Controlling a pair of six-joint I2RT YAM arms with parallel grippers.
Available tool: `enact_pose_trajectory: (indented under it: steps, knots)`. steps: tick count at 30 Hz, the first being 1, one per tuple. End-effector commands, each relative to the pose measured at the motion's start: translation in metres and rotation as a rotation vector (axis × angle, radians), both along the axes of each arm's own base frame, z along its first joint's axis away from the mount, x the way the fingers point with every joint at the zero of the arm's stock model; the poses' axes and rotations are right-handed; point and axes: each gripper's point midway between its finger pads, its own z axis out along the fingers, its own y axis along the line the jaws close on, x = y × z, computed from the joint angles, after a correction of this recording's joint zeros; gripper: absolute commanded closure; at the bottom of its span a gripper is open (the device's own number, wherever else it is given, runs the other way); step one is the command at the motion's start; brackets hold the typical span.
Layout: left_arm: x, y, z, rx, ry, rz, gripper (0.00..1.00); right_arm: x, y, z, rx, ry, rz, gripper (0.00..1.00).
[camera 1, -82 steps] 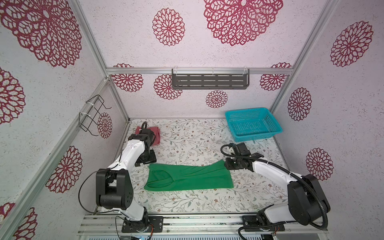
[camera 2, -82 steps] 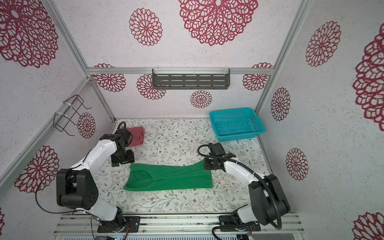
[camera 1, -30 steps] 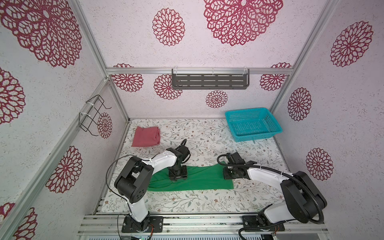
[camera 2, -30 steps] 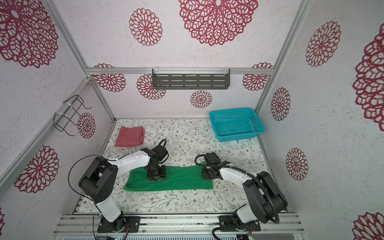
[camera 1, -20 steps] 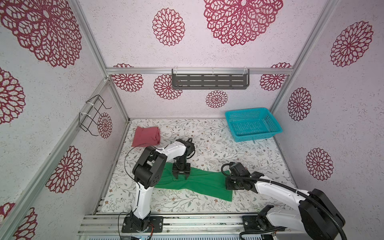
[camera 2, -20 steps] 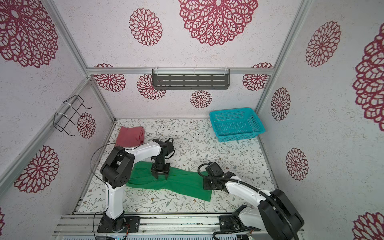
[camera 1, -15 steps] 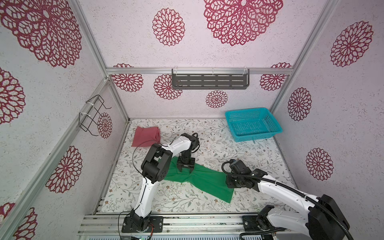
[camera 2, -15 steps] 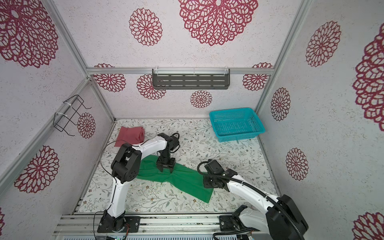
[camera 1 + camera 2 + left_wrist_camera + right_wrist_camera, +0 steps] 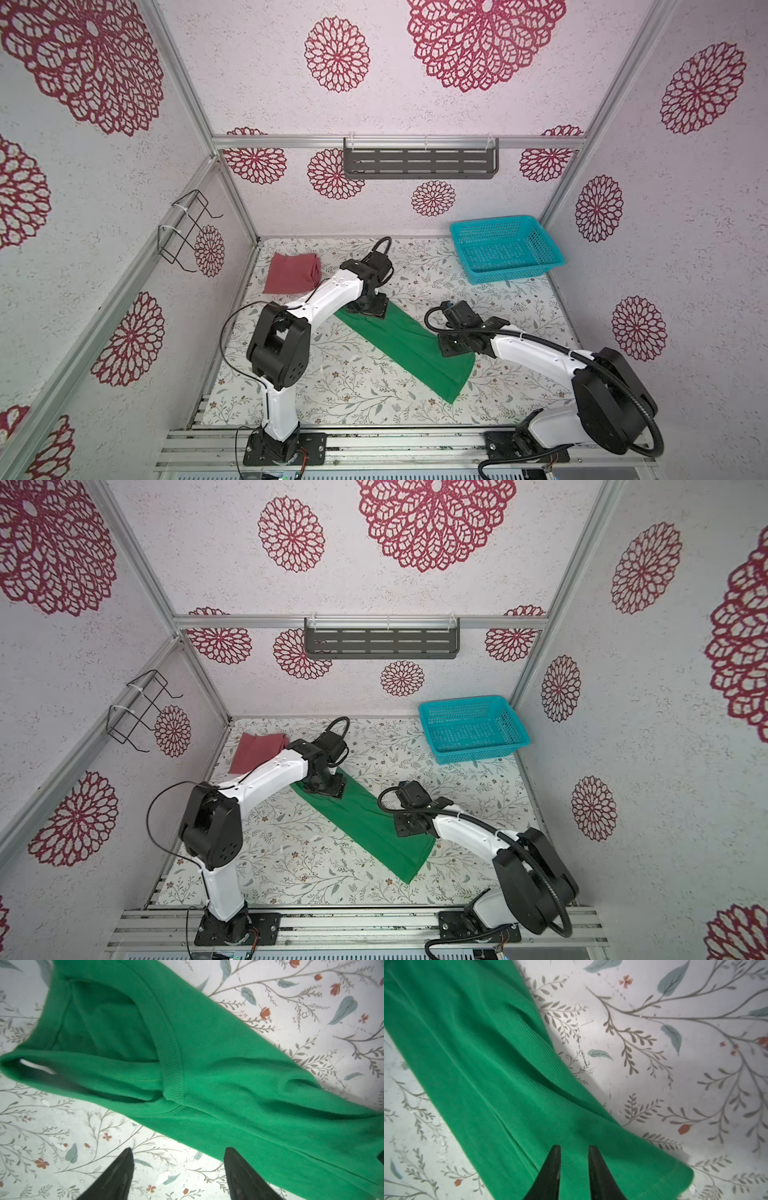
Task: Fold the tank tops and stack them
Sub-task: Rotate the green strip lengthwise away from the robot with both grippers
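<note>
L end effector [image 9: 178, 1149] wide, empty | R end effector [image 9: 574, 1147] narrow, nothing pinched | green tank top [image 9: 409, 345] looks soft, limp, light; prob best grabbed at strap end + hem corners

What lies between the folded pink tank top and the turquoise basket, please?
In both top views, the left arm's wrist, then bare floral tabletop.

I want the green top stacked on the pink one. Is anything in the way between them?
No object lies on the table between the green tank top and the folded pink tank top. Only the robot's left arm reaches across that gap.
</note>
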Motion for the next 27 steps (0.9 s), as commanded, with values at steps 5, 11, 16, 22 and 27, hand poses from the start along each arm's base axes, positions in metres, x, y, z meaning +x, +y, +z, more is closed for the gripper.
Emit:
enact_pose_trajectory:
  steps: [5,11,16,22,27]
  knots:
    - [0.018,-0.003,-0.054,-0.153,0.022,0.230,0.36,-0.008,-0.002,-0.016,-0.007,0.031,0.025,0.75]
    - [0.034,-0.012,-0.087,-0.135,0.066,0.230,0.37,-0.029,0.004,-0.029,0.037,0.114,-0.042,0.75]
    - [0.048,-0.019,-0.117,-0.113,0.115,0.197,0.38,-0.050,0.025,-0.040,0.166,0.156,-0.167,0.74]
    - [0.093,-0.029,-0.133,-0.097,0.132,0.090,0.36,-0.060,0.089,-0.032,0.371,0.130,-0.235,0.71]
    - [0.130,-0.055,-0.116,-0.116,0.098,-0.056,0.33,-0.038,0.131,-0.005,0.343,0.046,-0.133,0.64]
